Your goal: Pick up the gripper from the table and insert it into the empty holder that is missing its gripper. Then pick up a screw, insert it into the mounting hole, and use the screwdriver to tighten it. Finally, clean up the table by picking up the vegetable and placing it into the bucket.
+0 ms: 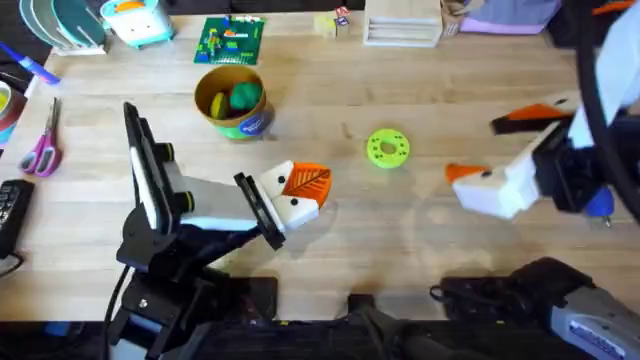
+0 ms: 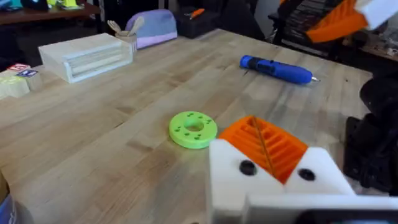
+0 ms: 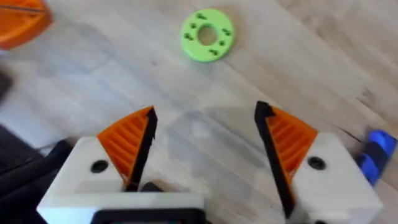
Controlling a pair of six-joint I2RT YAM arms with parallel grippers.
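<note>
Meanwhile, right hand (image 3: 205,146) spread wide above the table (image 3: 205,87); left hand (image 1: 305,190) together, empty.

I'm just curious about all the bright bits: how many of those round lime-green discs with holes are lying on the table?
1. The lime-green disc lies flat on the table near its middle, between the two arms, right of the bucket. Another could be hidden behind an arm.

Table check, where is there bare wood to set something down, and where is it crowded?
Bare table: the stretch between the bucket, the green disc and the white box, also left of the left arm, beside the scissors. Crowded: the front edge around both arm bases and the right gripper beside the screwdriver.
</note>
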